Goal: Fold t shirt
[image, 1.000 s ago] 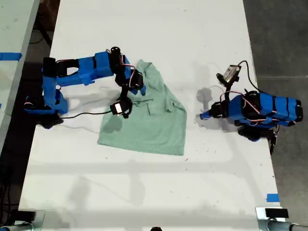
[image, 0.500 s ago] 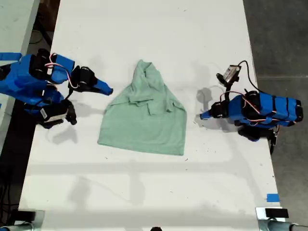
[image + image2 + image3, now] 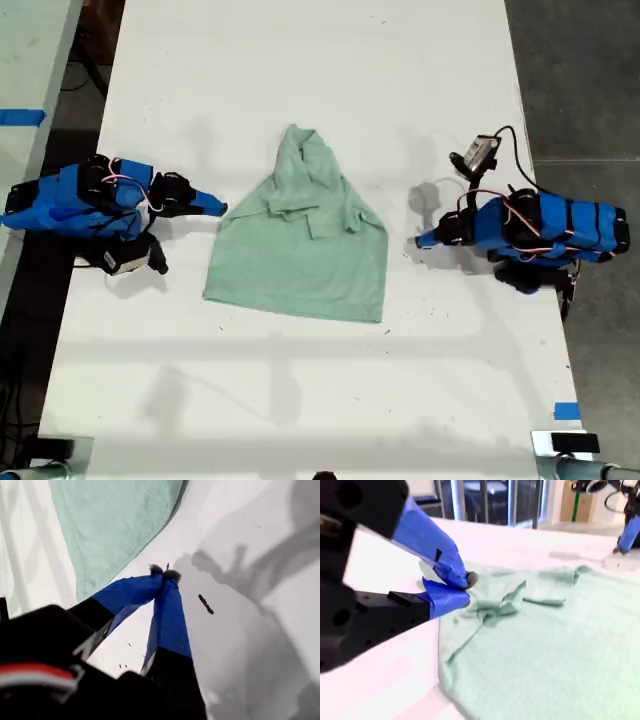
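The pale mint-green t shirt (image 3: 300, 250) lies partly folded and wrinkled in the middle of the white table (image 3: 300, 400), narrow at its far end. My second gripper (image 3: 215, 208) is on the arm at the exterior view's left. It rests shut and empty just off the shirt's edge, and its wrist view shows the tips (image 3: 464, 587) beside the bunched cloth (image 3: 560, 645). My first gripper (image 3: 422, 240), on the arm at the exterior view's right, is shut and empty over bare table. Its tips (image 3: 164, 573) are a short way from the shirt's edge (image 3: 110, 525).
Dark floor borders the table along both sides of the exterior view. A second table with blue tape (image 3: 20, 116) stands at the exterior view's left. Another blue tape strip (image 3: 566, 410) marks the near right edge. A small camera on a cable (image 3: 480, 152) sticks up behind the first arm.
The second arm has let go of the shirt's upper fold, drawn back toward the exterior view's left and settled low beside the shirt. The first arm has not moved.
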